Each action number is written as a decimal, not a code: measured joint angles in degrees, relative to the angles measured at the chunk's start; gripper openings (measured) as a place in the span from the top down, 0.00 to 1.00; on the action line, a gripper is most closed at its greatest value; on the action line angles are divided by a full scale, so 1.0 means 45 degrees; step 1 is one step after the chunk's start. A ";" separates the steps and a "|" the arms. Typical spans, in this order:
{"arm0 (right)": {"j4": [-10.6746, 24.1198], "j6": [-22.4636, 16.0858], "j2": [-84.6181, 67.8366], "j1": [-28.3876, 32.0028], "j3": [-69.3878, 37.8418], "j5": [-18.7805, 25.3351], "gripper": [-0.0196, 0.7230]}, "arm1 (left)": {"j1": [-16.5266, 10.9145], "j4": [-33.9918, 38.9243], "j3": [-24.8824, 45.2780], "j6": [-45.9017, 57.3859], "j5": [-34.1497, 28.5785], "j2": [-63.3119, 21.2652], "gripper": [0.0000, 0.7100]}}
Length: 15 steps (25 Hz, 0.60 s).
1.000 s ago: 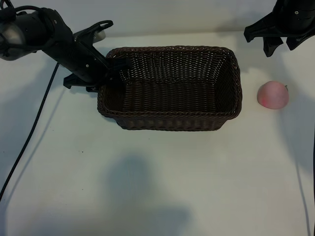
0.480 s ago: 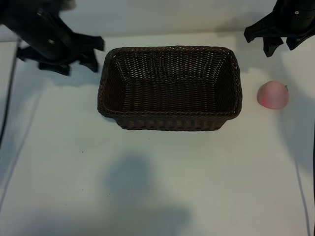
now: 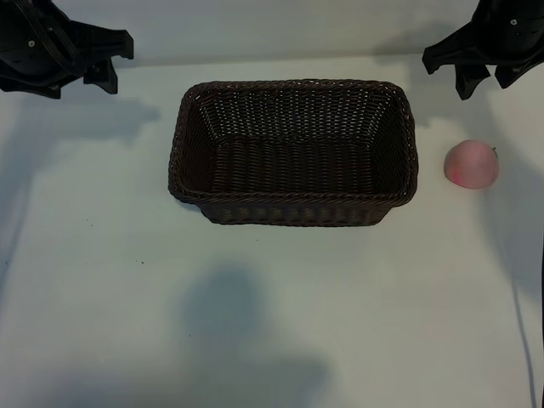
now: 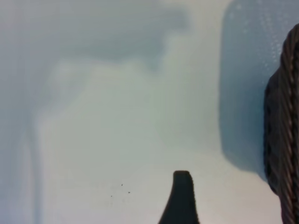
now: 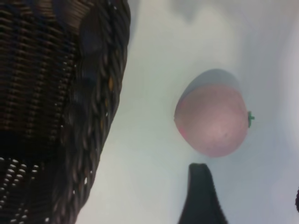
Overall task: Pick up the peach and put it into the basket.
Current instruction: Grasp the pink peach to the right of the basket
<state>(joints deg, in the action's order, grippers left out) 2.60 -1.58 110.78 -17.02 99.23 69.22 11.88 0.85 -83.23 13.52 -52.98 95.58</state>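
Note:
The peach (image 3: 471, 164), pale pink with a redder spot, lies on the white table just right of the basket (image 3: 293, 85), a dark-brown wicker one standing empty mid-table. My right gripper (image 3: 486, 85) hangs open above the far right corner, behind the peach and not touching it. In the right wrist view the peach (image 5: 212, 119) lies just beyond one black fingertip (image 5: 200, 186), with the basket's wall (image 5: 60, 107) beside it. My left gripper (image 3: 78, 85) is open at the far left corner, away from the basket. The left wrist view shows one finger (image 4: 181, 198) over bare table and the basket's edge (image 4: 285, 130).
White tabletop (image 3: 272, 323) stretches in front of the basket, with soft shadows on it. A dark cable (image 3: 531, 357) runs along the right edge.
My left gripper has let go of the basket's left rim, opened wider and drawn back to the far left corner. The basket, peach and right gripper have not moved.

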 joint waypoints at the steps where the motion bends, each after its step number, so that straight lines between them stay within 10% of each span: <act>1: -0.0148 -0.0015 0.0000 0.0117 0.0000 -0.0052 0.33 | 0.0000 0.0000 0.0000 0.0000 -0.0011 0.0000 0.18; 15: -0.1582 0.0466 0.0000 0.1893 -0.3027 -0.3064 0.33 | 0.0000 0.0000 0.0000 0.0000 -0.0054 0.0000 0.18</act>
<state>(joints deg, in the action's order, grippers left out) -4.52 0.52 110.78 -8.50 85.61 55.43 11.88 0.85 -83.23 13.52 -53.22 95.58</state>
